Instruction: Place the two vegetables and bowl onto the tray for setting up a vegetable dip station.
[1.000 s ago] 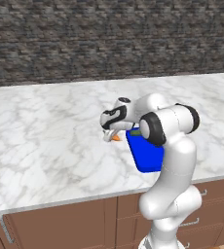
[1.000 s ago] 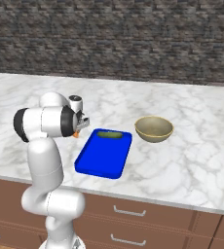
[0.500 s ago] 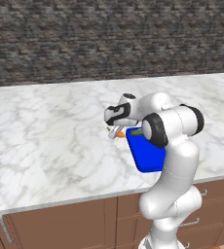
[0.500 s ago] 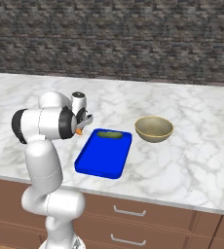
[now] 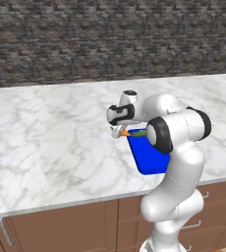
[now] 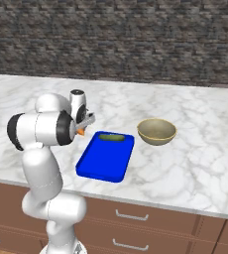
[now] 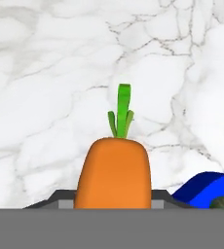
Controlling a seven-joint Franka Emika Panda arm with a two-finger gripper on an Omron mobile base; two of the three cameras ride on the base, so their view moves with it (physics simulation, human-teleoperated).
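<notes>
— While raised over the marble desk, grasping what?
— Hand clenched on the carrot, orange body between the dark fingertips, green top pointing away from the camera.

— And seen from the base?
— Same grip in the left base view: hand just beside the tray's far left corner, orange carrot peeking out below it. From the right, hand left of the tray, orange tip of the carrot showing.

— Tray where?
— Blue tray flat on the desk, near the front edge, partly hidden by the arm in the left base view. One blue corner at lower right in the hand view.

— Cucumber?
— Dark green cucumber lying inside the tray at its far end, close to the rim.

— Bowl?
— Tan bowl upright on the desk, right of the tray and slightly farther back, apart from it.
</notes>
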